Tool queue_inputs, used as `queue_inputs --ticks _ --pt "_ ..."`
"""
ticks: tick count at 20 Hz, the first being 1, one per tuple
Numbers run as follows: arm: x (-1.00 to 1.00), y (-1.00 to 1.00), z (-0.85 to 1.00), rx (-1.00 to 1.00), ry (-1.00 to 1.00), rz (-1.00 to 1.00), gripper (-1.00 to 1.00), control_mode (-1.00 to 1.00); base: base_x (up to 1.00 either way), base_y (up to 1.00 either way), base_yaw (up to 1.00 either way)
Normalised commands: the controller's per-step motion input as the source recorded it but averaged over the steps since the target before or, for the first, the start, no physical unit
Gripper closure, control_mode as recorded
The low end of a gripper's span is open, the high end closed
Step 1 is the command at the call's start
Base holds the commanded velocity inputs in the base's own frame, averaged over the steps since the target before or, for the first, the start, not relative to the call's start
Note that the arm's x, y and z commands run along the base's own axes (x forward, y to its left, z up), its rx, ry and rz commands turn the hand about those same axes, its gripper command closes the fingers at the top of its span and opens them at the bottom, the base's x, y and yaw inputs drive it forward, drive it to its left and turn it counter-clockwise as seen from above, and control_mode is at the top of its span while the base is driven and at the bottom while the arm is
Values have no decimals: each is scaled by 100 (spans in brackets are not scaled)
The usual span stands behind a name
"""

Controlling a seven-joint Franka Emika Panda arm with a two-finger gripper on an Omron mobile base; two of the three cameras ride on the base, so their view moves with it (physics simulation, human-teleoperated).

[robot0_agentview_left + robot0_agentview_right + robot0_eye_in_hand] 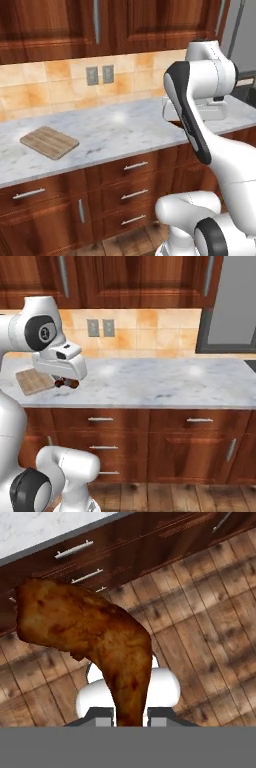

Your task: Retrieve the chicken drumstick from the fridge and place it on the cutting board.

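Observation:
My gripper [129,717] is shut on the chicken drumstick [95,642], a glossy reddish-brown piece whose thin end sits between the fingertips [103,714] and whose thick end points away. From the right base view the drumstick [67,383] hangs under my hand, just right of the cutting board [34,381]. That light wooden board [49,142] lies flat on the left part of the marble counter [120,130]. The hand view looks down on wooden floor and drawer fronts in front of the counter. A grey unit hangs above the counter at the far right.
Brown wall cabinets [135,278] hang above the counter, and two outlets [100,327] sit on the tiled backsplash. Drawers with metal handles [135,194] run below the counter edge. My own arm [192,115] blocks the counter's right end in the left base view.

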Motion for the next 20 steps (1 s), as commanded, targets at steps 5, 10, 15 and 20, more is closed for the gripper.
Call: queue_inputs --ticks 5,10,15,20 --pt "0 0 0 0 0 0 100 100 20 100 -10" --pt "0 0 0 0 0 0 100 100 12 100 0" --pt "0 0 0 0 0 0 100 100 38 98 1" --pt "0 0 0 0 0 0 100 100 50 64 0"
